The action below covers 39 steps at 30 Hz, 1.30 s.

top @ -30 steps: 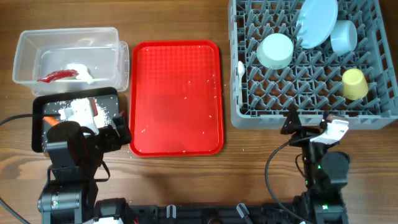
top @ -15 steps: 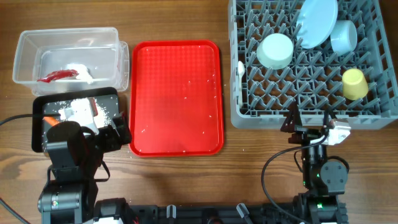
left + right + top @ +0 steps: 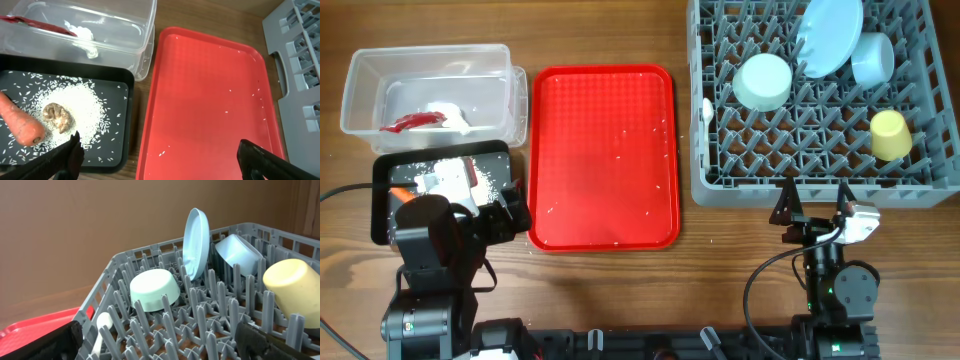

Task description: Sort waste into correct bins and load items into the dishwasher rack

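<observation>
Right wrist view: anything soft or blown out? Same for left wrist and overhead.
Right wrist: rack and plate sharp, right fingers dark and blurred up close, nothing blown out. Left wrist: small glare streaks on the clear tub, red tray evenly lit, left fingers soft. Overhead: even light, faint shadows, everything in focus.

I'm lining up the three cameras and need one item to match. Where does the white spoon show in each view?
Overhead: white spoon stands between pegs at the left edge of the grey rack.
Left wrist: not in it.
Right wrist: lower left, among the near pegs.
Shared landmark: the red tray, in all three views.
</observation>
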Tool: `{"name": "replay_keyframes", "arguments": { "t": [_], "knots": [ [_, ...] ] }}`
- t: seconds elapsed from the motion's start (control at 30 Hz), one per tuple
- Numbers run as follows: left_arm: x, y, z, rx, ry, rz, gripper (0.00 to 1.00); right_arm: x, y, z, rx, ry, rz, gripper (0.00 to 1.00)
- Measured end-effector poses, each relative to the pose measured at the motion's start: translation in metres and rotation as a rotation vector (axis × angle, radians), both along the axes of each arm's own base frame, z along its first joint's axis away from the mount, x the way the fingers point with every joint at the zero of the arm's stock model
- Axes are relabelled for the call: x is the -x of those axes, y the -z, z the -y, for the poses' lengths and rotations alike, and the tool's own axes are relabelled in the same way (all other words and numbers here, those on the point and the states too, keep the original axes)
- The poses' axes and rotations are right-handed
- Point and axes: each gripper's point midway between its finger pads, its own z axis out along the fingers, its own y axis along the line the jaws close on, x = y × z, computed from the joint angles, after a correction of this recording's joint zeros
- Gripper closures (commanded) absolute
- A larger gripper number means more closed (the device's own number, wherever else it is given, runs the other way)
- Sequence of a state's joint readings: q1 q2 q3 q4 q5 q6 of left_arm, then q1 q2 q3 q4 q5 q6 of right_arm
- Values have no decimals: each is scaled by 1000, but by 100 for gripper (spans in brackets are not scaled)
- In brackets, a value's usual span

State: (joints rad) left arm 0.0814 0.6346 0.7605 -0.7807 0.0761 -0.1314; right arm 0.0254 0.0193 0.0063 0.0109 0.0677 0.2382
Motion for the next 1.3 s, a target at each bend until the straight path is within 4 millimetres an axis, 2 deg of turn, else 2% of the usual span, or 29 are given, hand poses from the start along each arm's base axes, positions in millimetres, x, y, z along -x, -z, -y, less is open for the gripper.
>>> {"name": "replay_keyframes", "arguments": {
  "t": [0.33, 1.3],
  "knots": [
    [0, 0, 0, 0, 0, 0, 0, 0, 2, -17, 0, -98, -8, 0],
    [0, 0, 0, 0, 0, 0, 0, 1, 1, -19, 23, -147, -3, 0]
  ]
}}
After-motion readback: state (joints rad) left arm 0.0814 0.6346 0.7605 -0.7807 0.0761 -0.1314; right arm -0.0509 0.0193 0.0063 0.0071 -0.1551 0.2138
